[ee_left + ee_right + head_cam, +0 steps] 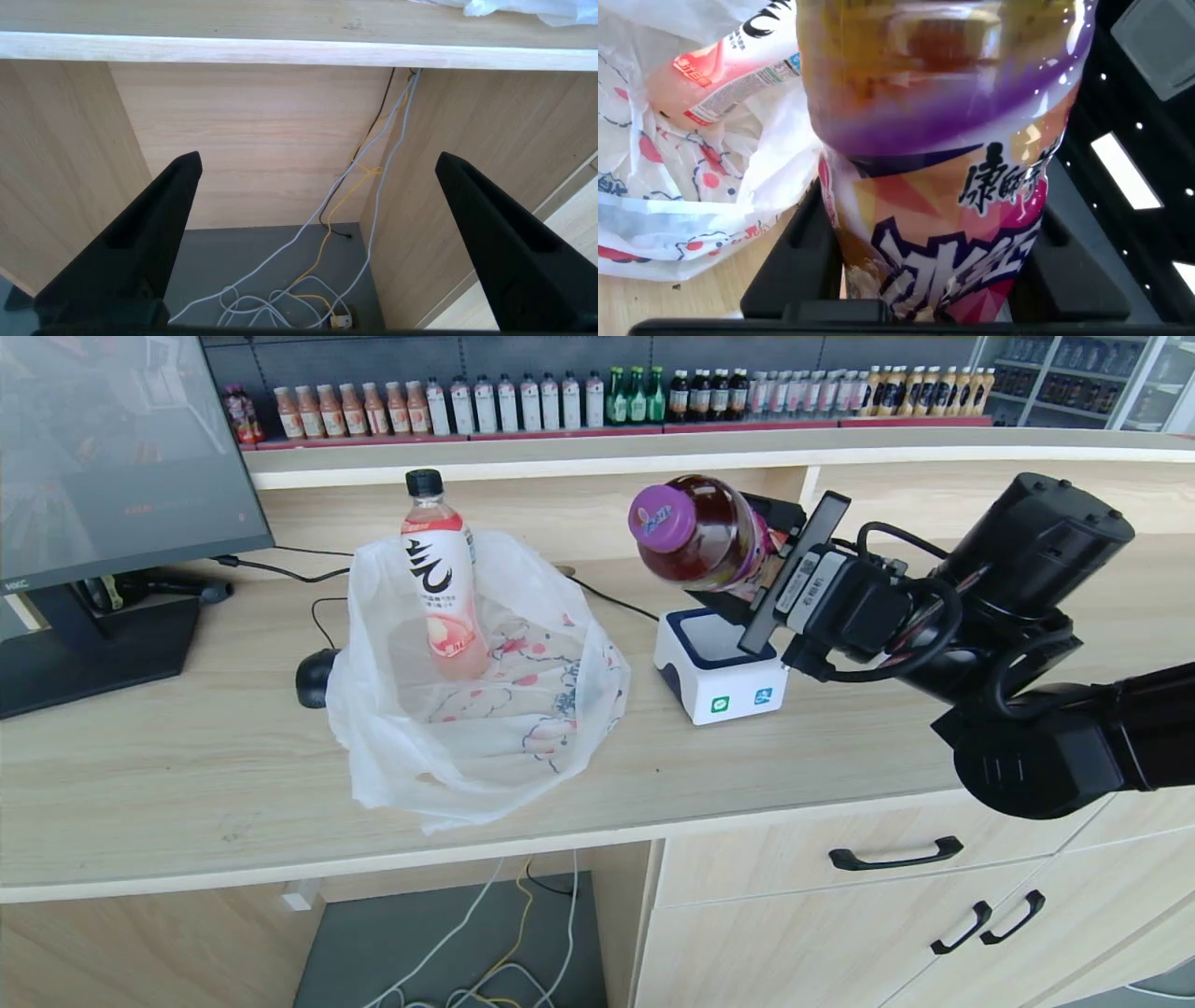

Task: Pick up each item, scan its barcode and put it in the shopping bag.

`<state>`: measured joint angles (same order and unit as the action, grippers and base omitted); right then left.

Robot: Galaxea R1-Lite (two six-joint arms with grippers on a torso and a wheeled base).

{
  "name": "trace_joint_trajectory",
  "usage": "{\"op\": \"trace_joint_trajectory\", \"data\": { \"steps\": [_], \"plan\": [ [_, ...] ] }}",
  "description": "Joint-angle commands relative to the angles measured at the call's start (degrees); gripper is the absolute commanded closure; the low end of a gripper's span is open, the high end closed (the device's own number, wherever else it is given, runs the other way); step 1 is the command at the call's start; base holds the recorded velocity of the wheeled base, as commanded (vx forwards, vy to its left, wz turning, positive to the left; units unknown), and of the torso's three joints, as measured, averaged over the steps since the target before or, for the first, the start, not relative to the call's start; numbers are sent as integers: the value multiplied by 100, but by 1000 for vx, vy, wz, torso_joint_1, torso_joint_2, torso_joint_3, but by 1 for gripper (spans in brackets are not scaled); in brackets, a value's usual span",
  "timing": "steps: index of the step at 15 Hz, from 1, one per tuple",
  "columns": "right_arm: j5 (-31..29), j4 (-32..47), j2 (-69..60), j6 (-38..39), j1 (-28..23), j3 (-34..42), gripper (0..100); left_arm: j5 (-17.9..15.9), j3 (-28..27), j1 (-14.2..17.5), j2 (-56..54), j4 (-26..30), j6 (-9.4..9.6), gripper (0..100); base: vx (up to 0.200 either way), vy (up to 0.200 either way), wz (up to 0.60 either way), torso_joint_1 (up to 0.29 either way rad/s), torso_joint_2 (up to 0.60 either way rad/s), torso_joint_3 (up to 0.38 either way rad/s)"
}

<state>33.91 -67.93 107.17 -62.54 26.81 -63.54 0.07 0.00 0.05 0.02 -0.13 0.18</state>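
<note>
1. Right pincer (752, 546) of mine is clamped on a tea bottle (705, 532), one finger on each side of its labelled body. The bottle lies nearly on its side in the air. Its purple cap (663, 518) is screwed on and points away from my wrist, and the drink inside is dark brown.
2. Just below this pincer and the bottle sits the scanner (714, 667), a small white box with a dark top window, on the wooden counter (187, 765). Bottle and scanner are apart, not touching.
3. To the left of the right pincer, past the bottle's cap end, the shopping bag (560, 709) stands open on the counter. It is thin translucent plastic with a red and grey print.
4. Inside that bag a pink bottle (443, 588) stands upright with its black cap (423, 483) on. Its neck rises above the bag's rim and its lower half shows through the bag's open mouth.
5. Left pincer (318, 168) hangs lower than the counter top, its fingers (149, 243) spread wide and gripping nothing. Ahead of it is the recess under the counter, where loose cables (374, 177) trail down to the floor.
6. Farther left of the right pincer, a black mouse (313, 677) lies just beside the bag's far edge, and past that stands a monitor (112, 448).
7. Well beyond the right pincer, behind the counter, a row of shelf bottles (607, 397) stands upright side by side.
</note>
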Motion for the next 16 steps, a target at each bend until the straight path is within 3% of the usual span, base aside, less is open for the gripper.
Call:
{"op": "trace_joint_trajectory", "data": {
  "steps": [1,9,16],
  "plan": [
    [45,-1,76,-22,18,43,100,-7,0,4,-2,-4,-1,0,0,0,0,0,0,0],
    [142,-19,190,-347,26,500,100,1,0,4,-2,-4,-1,0,0,0,0,0,0,0],
    [133,-10,278,-364,-9,447,100,1,0,4,-2,-4,-1,0,0,0,0,0,0,0]
  ]
}}
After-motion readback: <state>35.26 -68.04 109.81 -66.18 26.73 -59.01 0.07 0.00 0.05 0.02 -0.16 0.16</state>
